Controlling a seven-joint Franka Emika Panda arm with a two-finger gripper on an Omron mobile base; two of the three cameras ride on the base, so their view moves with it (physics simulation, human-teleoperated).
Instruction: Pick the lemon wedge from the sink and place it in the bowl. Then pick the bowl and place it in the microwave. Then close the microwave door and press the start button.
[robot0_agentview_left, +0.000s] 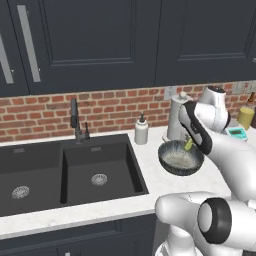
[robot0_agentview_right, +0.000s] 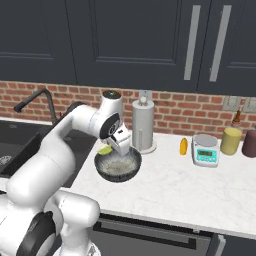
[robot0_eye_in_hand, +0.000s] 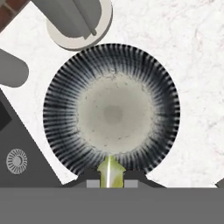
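Gripper (robot0_eye_in_hand: 111, 183) pinching the wedge (robot0_eye_in_hand: 110, 173) between its fingers, pointing down at the bowl (robot0_eye_in_hand: 65, 131). Wedge hangs over the bowl's near rim, above it, not touching the pale inside. Bowl sits directly below the gripper on the white counter (robot0_agentview_right: 190, 190), just right of the sink (robot0_agentview_left: 75, 170). Sink's basins lie off to the gripper's left, a drain (robot0_agentview_left: 99, 179) in each. Paper towel holder (robot0_agentview_right: 143, 125) stands just beyond the bowl, soap bottle (robot0_agentview_left: 141, 131) to its left by the faucet (robot0_agentview_left: 76, 120). Scale (robot0_agentview_right: 206, 150) and a lemon (robot0_agentview_right: 183, 146) further right, close together.
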